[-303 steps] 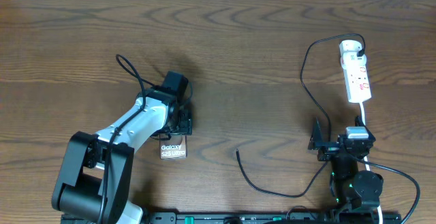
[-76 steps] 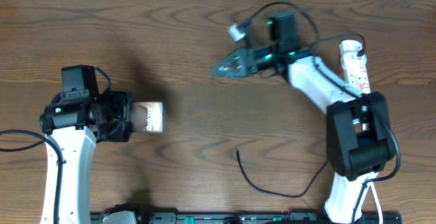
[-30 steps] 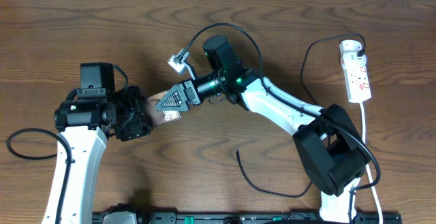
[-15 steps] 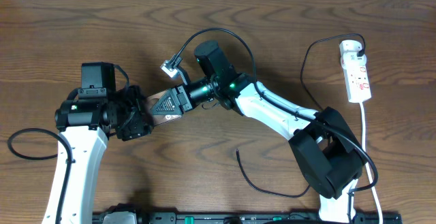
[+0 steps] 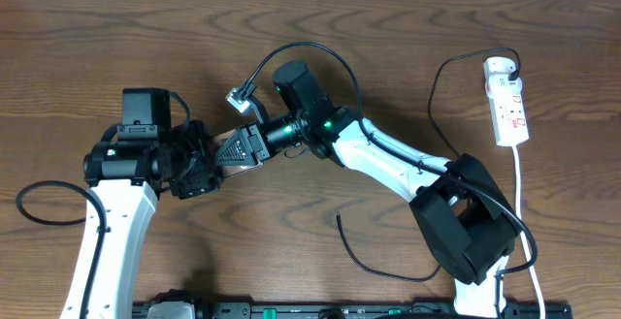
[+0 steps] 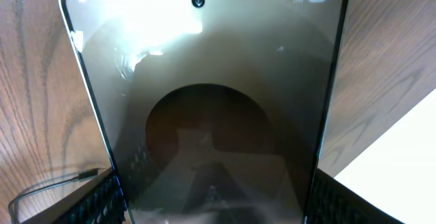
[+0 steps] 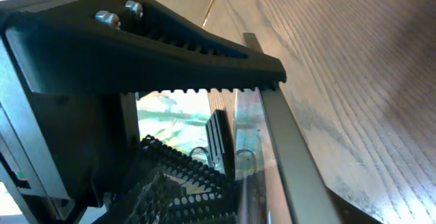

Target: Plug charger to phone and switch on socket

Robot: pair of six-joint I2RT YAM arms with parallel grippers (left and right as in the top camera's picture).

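Note:
The phone [image 6: 211,101] is held up off the table, its glossy face filling the left wrist view. My left gripper [image 5: 199,159] is shut on its lower sides, with a ridged finger [image 6: 102,200] at each side. My right gripper [image 5: 233,150] reaches in from the right and is closing on the phone's other end; its upper toothed finger [image 7: 204,54] lies against the phone's grey edge [image 7: 283,149]. The charger cable's free tip [image 5: 339,218] lies on the table, held by neither gripper. The cable runs up to the socket [image 5: 506,101] at the far right.
The charger cable loops along the table's front [image 5: 388,274] and rises past the right arm's base [image 5: 466,241]. The socket's white cord [image 5: 522,193] trails toward the front right. A thicker black robot cable [image 5: 29,203] curls at the left.
The right gripper slid a long way left to the phone and its jaws closed in on it. The left arm shifted slightly left, still holding the phone.

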